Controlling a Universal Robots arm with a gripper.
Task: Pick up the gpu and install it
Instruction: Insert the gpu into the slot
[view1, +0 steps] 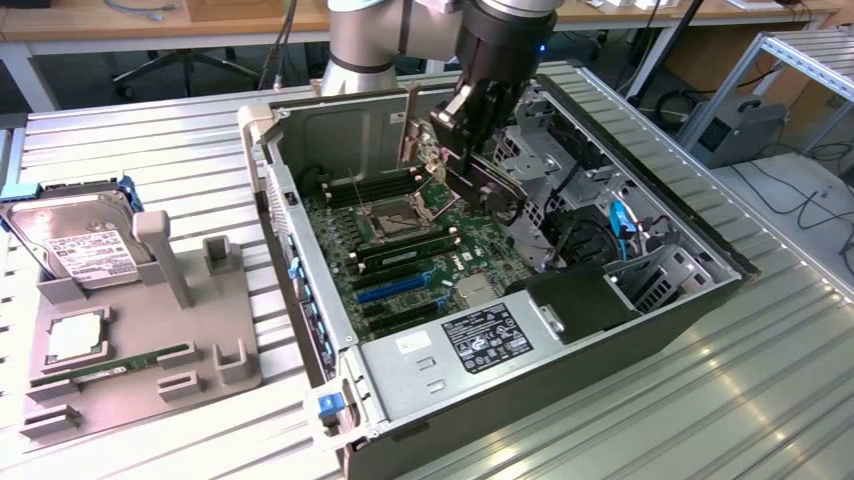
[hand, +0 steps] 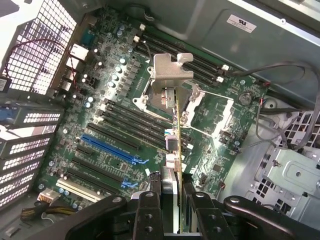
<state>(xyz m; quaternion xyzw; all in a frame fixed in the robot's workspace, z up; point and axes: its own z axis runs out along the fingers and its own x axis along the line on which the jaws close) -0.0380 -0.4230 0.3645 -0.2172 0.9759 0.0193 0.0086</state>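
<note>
The gpu (hand: 176, 125) hangs edge-on inside the open case (view1: 534, 400), above the motherboard (view1: 400, 250) and not touching it, with its silver bracket at one end, away from the gripper (hand: 176, 210), whose jaws are clamped on the card's two faces. In the exterior view the card (view1: 483, 188) sits roughly over the processor socket (view1: 396, 215), while the blue expansion slot (view1: 394, 288) lies at about seven o'clock from it, so the card is not over its slot. The main risk, as I judge it, is a skewed descent: held near its middle, the card could pivot in the grip and its contact edge would meet the slot at an angle or land on the socket latch or memory slots. The bracket could also catch the case's rear wall at about nine o'clock before the card seats. Loose cables (view1: 617, 225) at about four o'clock lie near the arm and could snag on it.
</note>
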